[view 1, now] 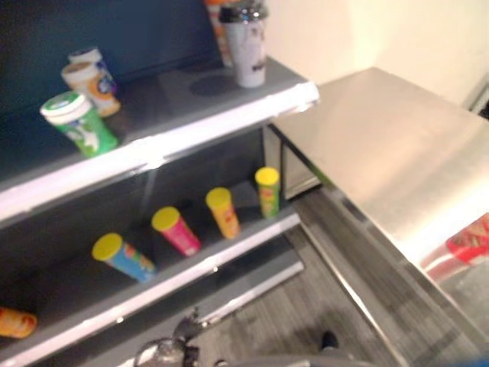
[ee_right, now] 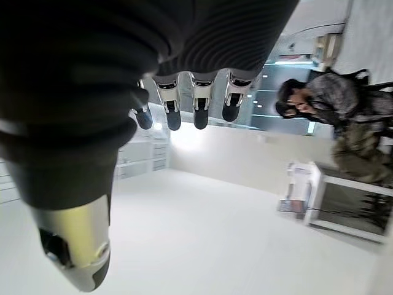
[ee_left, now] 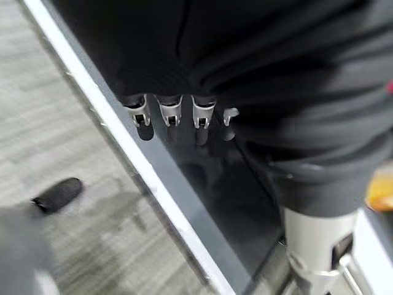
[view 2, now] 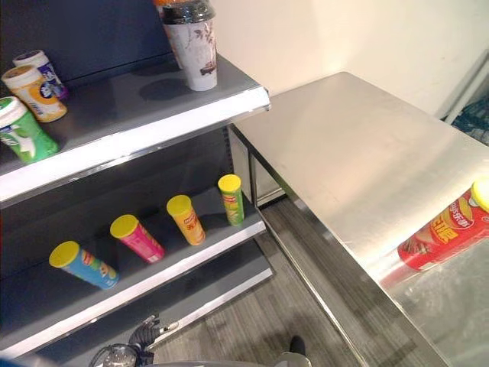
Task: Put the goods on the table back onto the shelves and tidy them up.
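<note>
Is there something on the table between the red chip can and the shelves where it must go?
Nothing visible: the red chip can stands at the steel table near edge, and the tabletop towards the shelves is bare.

A bare steel table (view 2: 359,153) stands just beside the dark shelving, carrying a red crisp tube (view 2: 443,229) that stands upright at the near right edge. The upper shelf (view 2: 137,103) holds a white lidded cup (view 2: 192,42), a green tub (view 2: 23,130), an orange-labelled tub (view 2: 32,93) and a purple-labelled one (view 2: 42,69). On the lower shelf (view 2: 153,271) stand four yellow-lidded crisp tubes in a row: blue (view 2: 82,264), pink (view 2: 137,237), orange (view 2: 186,219) and green (view 2: 231,199).
</note>
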Robot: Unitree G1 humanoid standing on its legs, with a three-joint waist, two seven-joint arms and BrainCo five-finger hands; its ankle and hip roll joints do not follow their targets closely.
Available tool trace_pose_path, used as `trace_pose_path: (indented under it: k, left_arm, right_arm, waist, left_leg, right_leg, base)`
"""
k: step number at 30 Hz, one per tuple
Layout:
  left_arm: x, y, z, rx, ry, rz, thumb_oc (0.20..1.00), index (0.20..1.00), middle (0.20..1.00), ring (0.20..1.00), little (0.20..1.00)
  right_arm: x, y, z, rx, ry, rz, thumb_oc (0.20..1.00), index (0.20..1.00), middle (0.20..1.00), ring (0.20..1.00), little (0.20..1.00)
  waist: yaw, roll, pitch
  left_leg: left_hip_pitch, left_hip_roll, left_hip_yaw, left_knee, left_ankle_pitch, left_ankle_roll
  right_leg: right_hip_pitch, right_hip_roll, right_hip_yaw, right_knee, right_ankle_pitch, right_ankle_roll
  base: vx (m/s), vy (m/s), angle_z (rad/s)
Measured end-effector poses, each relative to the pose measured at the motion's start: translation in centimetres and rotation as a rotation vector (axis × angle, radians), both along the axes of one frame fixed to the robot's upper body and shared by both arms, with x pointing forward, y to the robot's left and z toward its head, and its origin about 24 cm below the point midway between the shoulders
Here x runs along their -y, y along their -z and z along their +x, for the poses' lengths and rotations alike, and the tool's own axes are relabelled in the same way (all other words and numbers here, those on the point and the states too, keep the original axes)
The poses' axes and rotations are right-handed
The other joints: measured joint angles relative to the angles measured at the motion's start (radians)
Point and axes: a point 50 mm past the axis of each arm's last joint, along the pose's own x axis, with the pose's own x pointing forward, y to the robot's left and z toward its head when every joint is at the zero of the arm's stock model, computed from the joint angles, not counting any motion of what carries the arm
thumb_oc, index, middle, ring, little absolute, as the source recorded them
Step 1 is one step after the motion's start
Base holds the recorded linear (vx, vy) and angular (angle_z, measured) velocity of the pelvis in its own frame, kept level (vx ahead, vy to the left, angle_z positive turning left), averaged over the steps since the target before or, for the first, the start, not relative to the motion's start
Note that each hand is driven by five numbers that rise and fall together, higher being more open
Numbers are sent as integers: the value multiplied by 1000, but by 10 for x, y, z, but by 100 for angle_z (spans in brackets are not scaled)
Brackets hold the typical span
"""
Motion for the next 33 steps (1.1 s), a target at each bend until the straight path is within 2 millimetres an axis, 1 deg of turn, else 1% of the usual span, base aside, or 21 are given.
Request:
trace_pose_path:
  k: [3, 6, 8, 9, 12, 13, 14, 15, 18, 21, 23, 24, 25, 26, 27, 29, 30, 31, 33]
  left_arm:
    - [0, 1, -1, -9, 0, 0, 1000, 1000, 1000, 1000, 1000]
    - [-2, 3, -7, -33, -4, 1, 1000, 1000, 1000, 1000, 1000]
    - [-4, 6, -15, -67, -9, 3, 1000, 1000, 1000, 1000, 1000]
    - [-8, 8, -23, -94, -15, 12, 1000, 1000, 1000, 1000, 1000]
    - [-13, 9, -31, -115, -20, 22, 1000, 1000, 1000, 1000, 1000]
    - [-13, 9, -31, -114, -19, 22, 1000, 1000, 1000, 1000, 1000]
    - [-15, 9, -31, -113, -18, 25, 1000, 1000, 1000, 1000, 1000]
    - [-15, 8, -29, -107, -13, 25, 1000, 1000, 1000, 1000, 1000]
    - [-14, 6, -22, -87, 17, 27, 1000, 1000, 1000, 1000, 1000]
    - [-16, 2, -12, -64, 34, 32, 1000, 1000, 1000, 1000, 1000]
    - [-20, 0, -8, -56, 44, 45, 1000, 1000, 1000, 1000, 1000]
    - [-26, -2, -5, -49, 58, 64, 1000, 1000, 1000, 1000, 1000]
    - [-29, -4, -2, -44, 63, 72, 1000, 1000, 1000, 1000, 1000]
    - [-31, -6, 2, -35, 67, 78, 1000, 1000, 1000, 1000, 1000]
    - [-36, -9, 6, -25, 74, 90, 1000, 1000, 1000, 1000, 1000]
    - [-41, -14, 11, -3, 86, 103, 1000, 1000, 1000, 1000, 1000]
    - [-46, -16, 12, -4, 97, 118, 1000, 1000, 1000, 1000, 1000]
    - [-48, -16, 12, -4, 100, 119, 1000, 1000, 1000, 1000, 1000]
    - [-47, -15, 9, -13, 103, 115, 1000, 1000, 1000, 1000, 1000]
  right_arm:
    - [-8, -6, 4, 80, -92, 20, 1000, 1000, 1000, 1000, 1000]
    - [-10, -7, 5, 103, -127, 31, 1000, 1000, 1000, 1000, 1000]
    - [-12, -11, 7, 152, -179, 51, 1000, 1000, 1000, 1000, 1000]
    - [-13, -12, 10, 173, -224, 72, 1000, 1000, 1000, 1000, 1000]
    - [-16, -10, 15, 167, -267, 88, 1000, 1000, 1000, 1000, 1000]
    - [-15, -9, 15, 165, -279, 98, 1000, 1000, 1000, 1000, 1000]
    - [-15, -9, 17, 166, -297, 111, 1000, 1000, 1000, 1000, 1000]
    - [-14, -8, 17, 159, -296, 112, 1000, 1000, 1000, 1000, 1000]
    - [-15, -7, 21, 147, -307, 116, 1000, 1000, 1000, 1000, 1000]
    - [-21, -5, 29, 117, -347, 113, 1000, 1000, 1000, 1000, 1000]
    - [-28, -2, 38, 83, -391, 113, 1000, 1000, 1000, 1000, 1000]
    - [-36, 1, 50, 46, -436, 120, 1000, 1000, 1000, 1000, 1000]
    - [-37, 3, 51, 28, -450, 120, 1000, 1000, 1000, 1000, 1000]
    - [-38, 5, 55, 11, -459, 124, 1000, 1000, 1000, 1000, 1000]
    - [-40, 11, 60, -45, -479, 133, 1000, 1000, 1000, 1000, 1000]
    - [-42, 12, 64, -81, -501, 128, 1000, 1000, 1000, 1000, 1000]
    - [-44, 9, 66, -109, -519, 106, 1000, 1000, 1000, 1000, 1000]
    - [-43, 5, 66, -123, -523, 89, 1000, 1000, 1000, 1000, 1000]
    - [-43, -2, 67, -145, -529, 53, 1000, 1000, 1000, 1000, 1000]
  waist:
    - [-10, -4, 1]
    - [-6, -10, 4]
    - [-6, -16, 6]
    - [-5, -21, 8]
    - [-1, -29, 8]
    - [-2, -34, 10]
    - [0, -39, 13]
    - [-10, -45, 14]
    - [-19, -65, 26]
    - [-26, -94, 39]
    - [-29, -112, 50]
    - [-26, -128, 61]
    - [-27, -140, 66]
    - [-29, -142, 73]
    - [-34, -147, 79]
    - [-21, -166, 79]
    - [-10, -170, 78]
    - [-9, -169, 78]
    - [-7, -166, 76]
  left_leg:
    - [4, -12, 1, -18, -8, -10]
    - [17, -22, 2, -33, -8, -11]
    - [20, -35, 4, -38, -13, -13]
    - [19, -45, 8, -38, -14, -12]
    - [24, -60, 31, -38, -17, -6]
    - [28, -68, 37, -39, -19, -3]
    - [33, -72, 51, -39, -19, -2]
    - [36, -76, 55, -38, -22, 1]
    - [49, -94, 63, -53, -24, 6]
    - [63, -117, 94, -55, -29, 14]
    - [64, -138, 118, -55, -35, 23]
    - [70, -149, 147, -55, -40, 30]
    - [70, -156, 155, -55, -44, 36]
    - [70, -149, 161, -55, -51, 47]
    - [71, -153, 157, -62, -61, 47]
    - [81, -168, 166, -61, -64, 49]
    - [83, -163, 164, -61, -65, 50]
    - [84, -158, 162, -61, -64, 49]
    - [86, -148, 157, -58, -59, 42]
  right_leg:
    - [4, -9, -13, 0, -2, 2]
    - [12, -18, -16, -1, -3, 7]
    - [17, -32, -16, -5, -12, 25]
    - [13, -42, -11, -5, -8, 31]
    - [-7, -55, 14, -4, 4, 36]
    - [-12, -59, 30, 0, 15, 29]
    - [-12, -64, 37, 0, 18, 32]
    - [-14, -66, 42, 0, 19, 33]
    - [-23, -76, 63, 0, 30, 40]
    - [-36, -94, 96, 1, 47, 48]
    - [-56, -109, 119, 1, 70, 52]
    - [-71, -117, 113, 1, 94, 43]
    - [-72, -122, 110, 2, 107, 42]
    - [-74, -125, 94, 2, 120, 43]
    - [-79, -126, 53, 2, 149, 46]
    - [-79, -129, 16, 4, 139, 44]
    - [-73, -133, 1, 5, 102, 43]
    - [-70, -132, -12, 5, 85, 39]
    - [-69, -120, -21, 5, 84, 35]
  base:
    - [23, 30, 10]
    - [0, 34, 5]
    - [-15, 50, 4]
    - [-21, 88, -7]
    - [-21, 83, -22]
    - [-63, 140, -33]
    - [-72, 129, -26]
    - [-73, 178, -18]
    - [-80, 167, -16]
    - [-127, 153, -28]
    - [-135, 124, -42]
    - [-121, 91, -51]
    - [-91, 133, -37]
    - [-14, 84, -6]
    - [-11, 82, -1]
    - [-39, 10, -9]
    - [-17, -31, -5]
    - [5, -46, 4]
    - [8, -29, 5]
